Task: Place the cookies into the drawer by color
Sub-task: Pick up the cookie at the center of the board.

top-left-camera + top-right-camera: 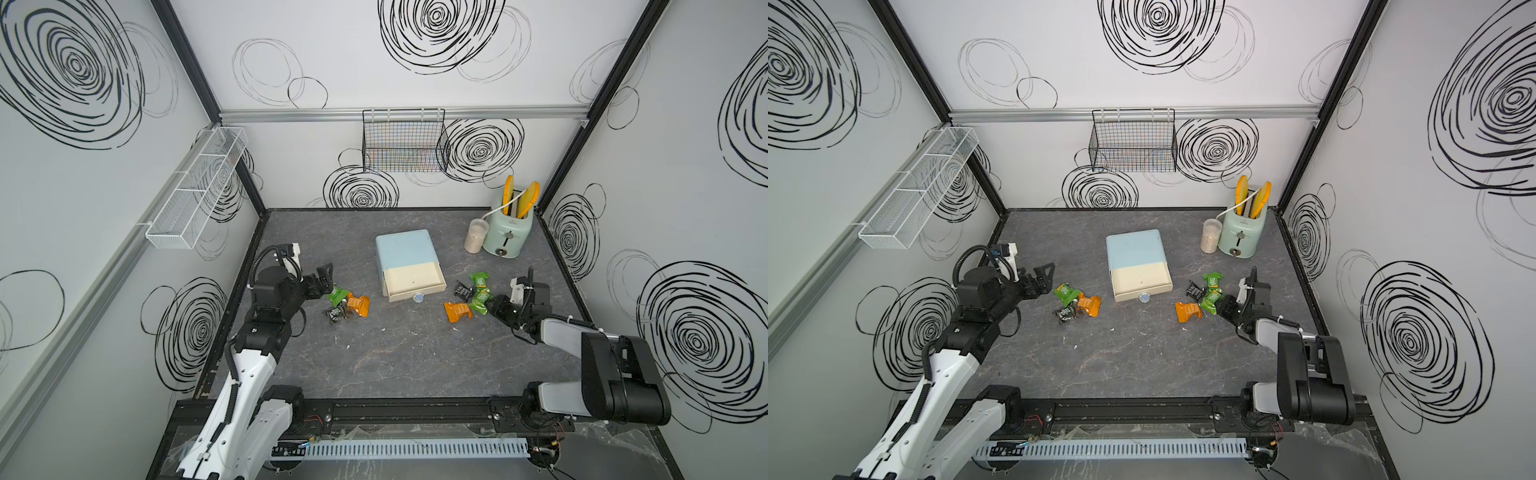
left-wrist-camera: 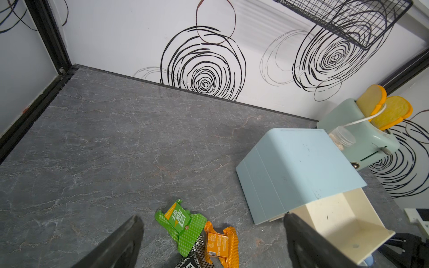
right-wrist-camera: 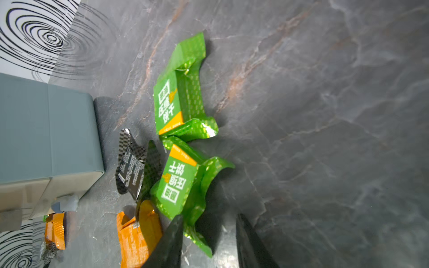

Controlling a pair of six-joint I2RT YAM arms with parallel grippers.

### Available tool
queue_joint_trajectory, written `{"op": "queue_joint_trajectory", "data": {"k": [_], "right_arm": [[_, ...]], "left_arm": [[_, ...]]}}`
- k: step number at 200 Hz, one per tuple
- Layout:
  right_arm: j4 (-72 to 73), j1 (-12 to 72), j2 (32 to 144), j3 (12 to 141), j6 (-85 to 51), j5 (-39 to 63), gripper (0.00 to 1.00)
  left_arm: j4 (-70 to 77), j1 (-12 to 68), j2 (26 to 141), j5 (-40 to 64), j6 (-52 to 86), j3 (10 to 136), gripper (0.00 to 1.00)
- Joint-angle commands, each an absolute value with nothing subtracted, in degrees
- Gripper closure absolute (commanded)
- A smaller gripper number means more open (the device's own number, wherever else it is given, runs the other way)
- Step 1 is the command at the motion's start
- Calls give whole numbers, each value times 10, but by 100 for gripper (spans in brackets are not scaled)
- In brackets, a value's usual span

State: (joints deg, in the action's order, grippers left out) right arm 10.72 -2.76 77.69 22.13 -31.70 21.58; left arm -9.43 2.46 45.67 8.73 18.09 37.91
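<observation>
Grey marbled bench between white walls scrawled with black spirals. At mid-bench, pale-blue drawer, top tray pulled out toward the arms, round knob at its front.

Wrapped cookies in two heaps on the bench, one off each side of the drawer. Off the left side: left green packet, left orange packet touching it, left black packet tucked partly under both. High above the bench, left claw, spread wide, gripping nothing.

Off the right side: far green packet, near green packet touching it end to end, right black packet on the drawer side, right orange packet closest to the arms. Low at the near green packet, right claw, jaws partly apart, crimped tail of that packet lying between the fingers, packet resting on the bench.

Mint toaster and clear jar in the far right corner, well apart from the cookies.
</observation>
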Motion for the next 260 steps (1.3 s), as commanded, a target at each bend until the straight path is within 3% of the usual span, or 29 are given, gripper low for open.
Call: {"op": "queue_joint_trajectory", "data": {"k": [1, 49, 70, 149, 224, 260], "right_arm": [[66, -21, 773, 225, -315, 196, 45], [34, 25, 773, 267, -334, 106, 26], [20, 47, 790, 291, -352, 59, 22], [14, 81, 858, 331, -400, 3, 31], [-7, 109, 894, 353, -398, -40, 30], [-45, 130, 915, 380, -393, -78, 38]], "left_arm": [[-84, 18, 452, 90, 188, 374, 2], [-83, 16, 453, 93, 189, 375, 2], [-81, 14, 452, 95, 190, 375, 2], [-81, 8, 450, 101, 191, 374, 2], [-78, 2, 449, 105, 193, 374, 2], [-80, 1, 447, 105, 192, 374, 2]]}}
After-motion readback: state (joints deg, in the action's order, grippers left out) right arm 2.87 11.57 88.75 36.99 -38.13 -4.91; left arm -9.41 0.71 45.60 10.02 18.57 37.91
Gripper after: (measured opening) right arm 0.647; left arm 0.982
